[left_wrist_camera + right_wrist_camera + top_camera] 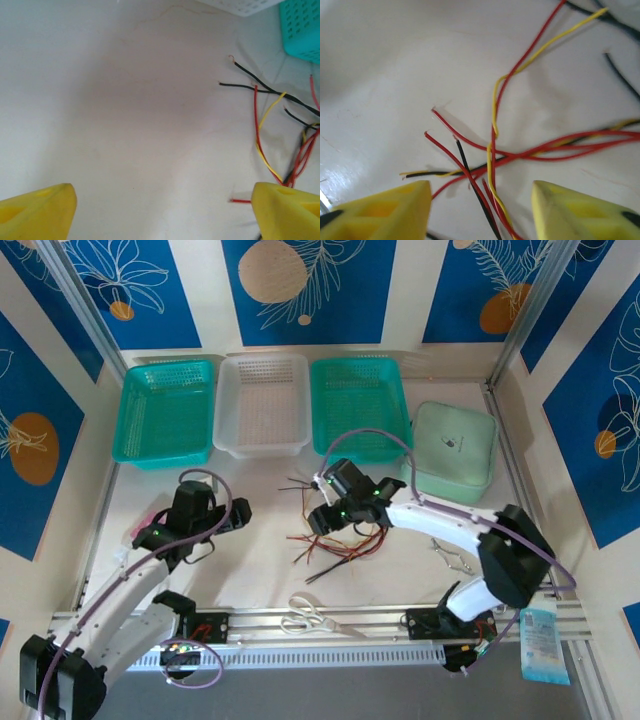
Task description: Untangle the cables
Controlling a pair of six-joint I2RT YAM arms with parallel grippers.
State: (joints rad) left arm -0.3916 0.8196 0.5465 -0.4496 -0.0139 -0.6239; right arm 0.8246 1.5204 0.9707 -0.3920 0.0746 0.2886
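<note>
**Cables** [335,540]: loose bundle of thin red, black and yellow strands. It lies on the white surface [255,570] between the two arms, in front of the row of baskets [166,412]. The strands cross near the middle and the ends fan outward.

**Right fingers** [385,210]: apart, clamping nothing. They are poised low over the crossing, with a red, a yellow and a black strand running up through the gap.

**Left fingers** [35,210]: spread wide, nothing between them, bare surface ahead. The bundle sits off to their right, and a short red end lies just beside the right-hand finger.

**Step in hand (judged):** picking one strand out of the knot.

**Handling notes:**
- Three strands lie in the gap, so closing here would likely pinch several at once.
- Better to shift toward a free end where one strand lies alone, such as the red tips left of the crossing.
- Draw it out along its own length, slowly, so the rest stays put.
- The left fingers could pin the bundle meanwhile.

**Arm pose:**
- The right arm reaches from its base leftward across the surface, with the wrist tipped down over the bundle.
- The left arm is folded, with the wrist low to the left of the cables.
</note>
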